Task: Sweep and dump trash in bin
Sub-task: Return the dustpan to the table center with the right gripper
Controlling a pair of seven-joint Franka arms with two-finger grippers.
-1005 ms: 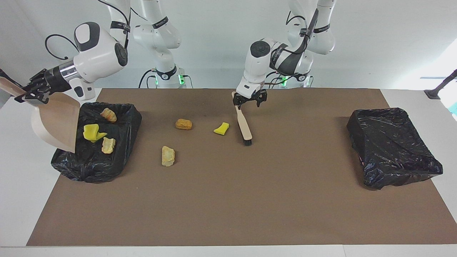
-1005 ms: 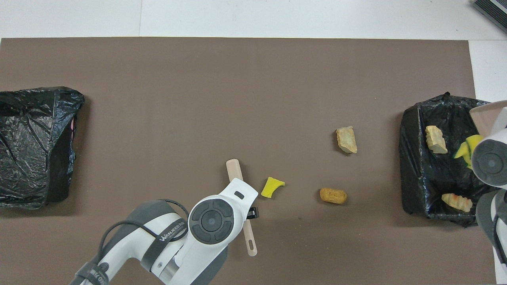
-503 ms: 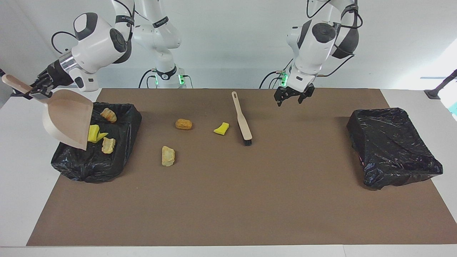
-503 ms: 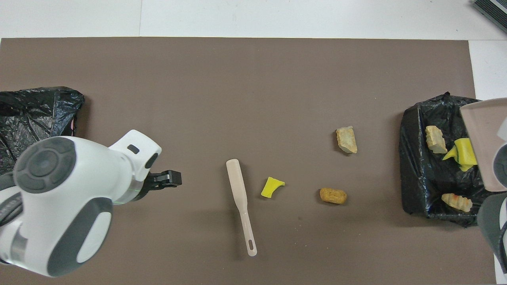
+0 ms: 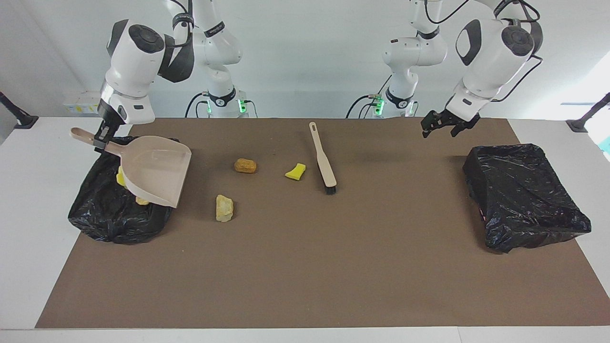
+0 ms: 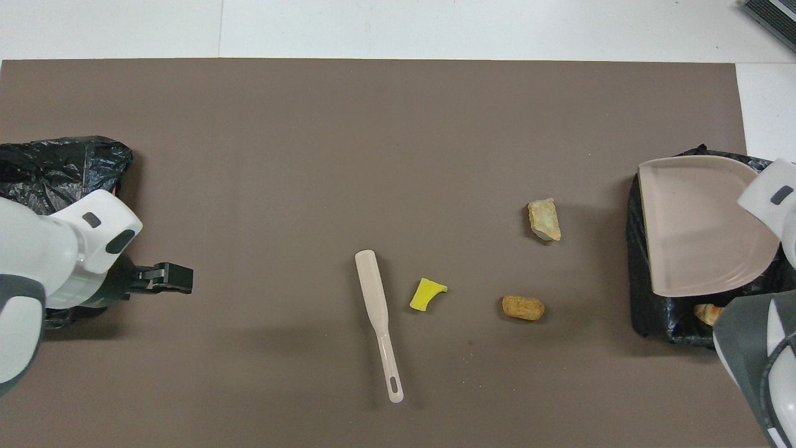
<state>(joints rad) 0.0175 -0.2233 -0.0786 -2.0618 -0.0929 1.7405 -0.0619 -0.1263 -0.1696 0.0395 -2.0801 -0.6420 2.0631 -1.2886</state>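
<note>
Three trash pieces lie mid-worktop: yellow sponge scrap (image 5: 295,171), orange lump (image 5: 245,165), tan lump (image 5: 224,208), apart from the brush (image 5: 322,158). Right end effector (image 5: 101,141) grips the beige dustpan (image 5: 155,170) over a black-lined bin (image 5: 102,219); left end effector (image 5: 445,126) hangs open, empty.

One high camera faces the robots across the brown mat (image 5: 305,267); another looks steeply down on it.
</note>
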